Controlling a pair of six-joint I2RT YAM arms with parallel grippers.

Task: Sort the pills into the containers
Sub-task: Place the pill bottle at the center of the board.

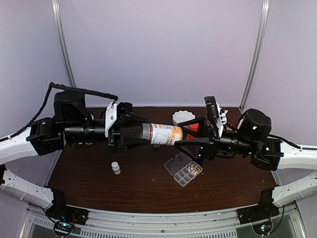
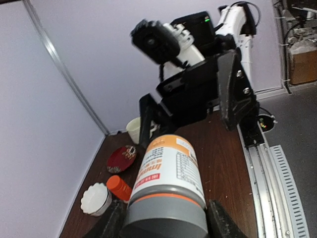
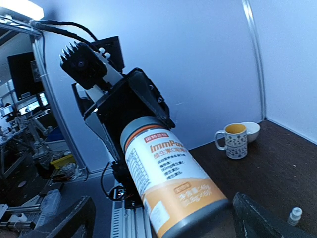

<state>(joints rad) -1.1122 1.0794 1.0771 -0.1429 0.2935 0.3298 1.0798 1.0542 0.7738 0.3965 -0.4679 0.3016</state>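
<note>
clear plastic pill box [image 1: 176,164] lying lid-open on dark wooden counter [image 1: 99,188], pale pills [image 1: 193,169] in its cells [image 1: 186,175]. up and left of it, labelled bottle [image 1: 161,134] held level in mid-air: left pincer [image 1: 131,135] clenched on grey cap end, right pincer [image 1: 179,135] released, fingers wide either side of orange base.

Labelled bottle [image 2: 170,173] (grey cap) in L end effector [image 2: 166,225]
</note>
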